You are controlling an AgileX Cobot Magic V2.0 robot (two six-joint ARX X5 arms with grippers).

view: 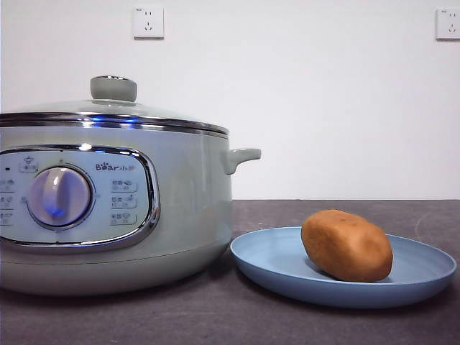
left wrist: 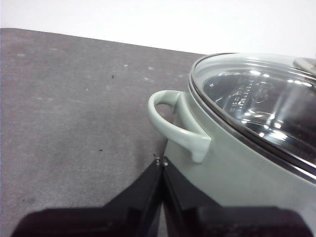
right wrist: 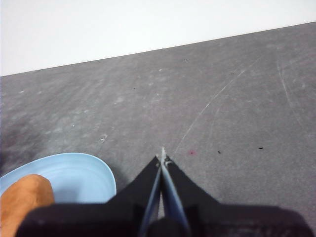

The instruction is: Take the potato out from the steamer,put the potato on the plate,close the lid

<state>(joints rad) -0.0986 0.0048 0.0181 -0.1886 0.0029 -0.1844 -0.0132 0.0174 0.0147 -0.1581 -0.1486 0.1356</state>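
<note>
Potato (view: 346,245) lies on plate (view: 424,277); lid (view: 108,109) seated on steamer (view: 187,208). Left gripper (left wrist: 161,162) and right gripper (right wrist: 162,154) pressed together, empty. Risk: potato rolling if plate gets bumped

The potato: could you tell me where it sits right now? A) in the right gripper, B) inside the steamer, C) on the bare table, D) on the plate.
D: the potato lies on the plate, beside the steamer, whose lid is on; both grippers are shut and empty.
</note>
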